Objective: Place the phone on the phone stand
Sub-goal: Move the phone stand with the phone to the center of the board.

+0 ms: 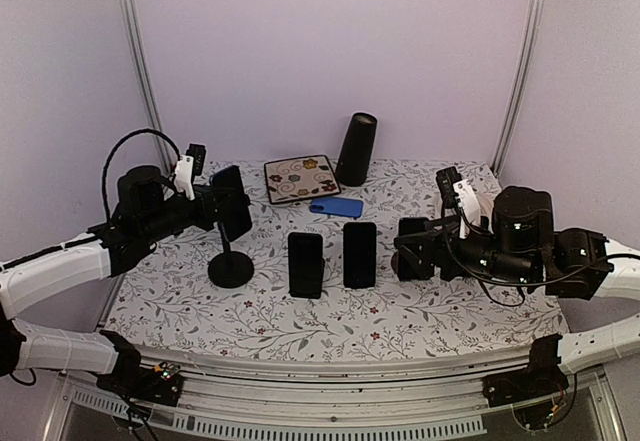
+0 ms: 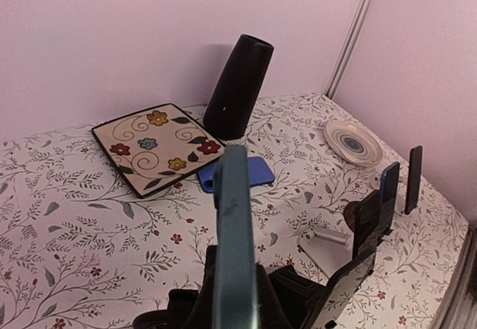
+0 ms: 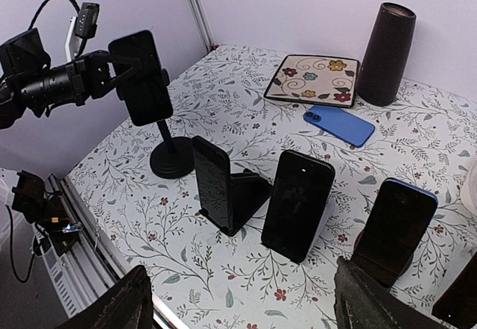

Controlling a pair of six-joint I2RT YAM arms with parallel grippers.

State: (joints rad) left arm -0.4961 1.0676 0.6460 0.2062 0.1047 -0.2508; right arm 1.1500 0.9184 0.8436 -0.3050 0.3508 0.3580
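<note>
Left tool (image 1: 228, 209) pinching phone (image 3: 141, 83) atop phone stand (image 1: 231, 269), tabletop (image 1: 430, 311) 9 o'clock. Seating unconfirmed. Advise: square phone to cradle, seat fully, then release. Right tool (image 3: 246, 306) spread, empty.

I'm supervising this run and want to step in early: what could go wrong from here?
1. The left end effector holds the phone at the top of a thin pole stand; a sideways push could tip it.
2. Released before it is seated, the phone might drop onto the nearest propped phone.
</note>
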